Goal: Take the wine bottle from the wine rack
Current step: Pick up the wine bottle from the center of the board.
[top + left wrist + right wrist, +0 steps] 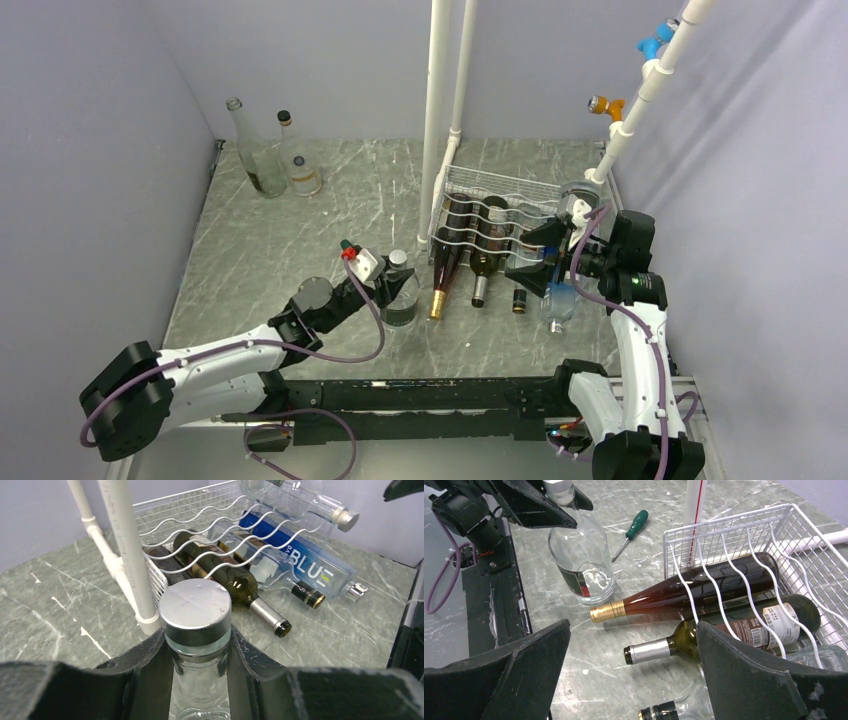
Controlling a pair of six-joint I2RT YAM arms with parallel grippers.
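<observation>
Near left, the left tool (386, 284) is clamped on the neck of an upright clear bottle (196, 611). That bottle stands on the bench (300, 220), just left of the rack. Near right, the right tool (632, 630) hangs with its fingers spread wide, holding nothing, above the protruding necks.

The wine bottles lie in the wine rack (497, 186), necks pointing near: an amber bottle (674, 592) on the left and a dark green bottle (734, 622) beside it. They look like rigid, smooth glass, probably heavy and breakable. The foil-wrapped neck seems the best hold, drawing the bottle out lengthwise.

Which bottle is meant I cannot tell. A black-capped bottle (659, 712) is cut off, and the bases hide behind wire. Far left stand two more bottles (255, 160).
</observation>
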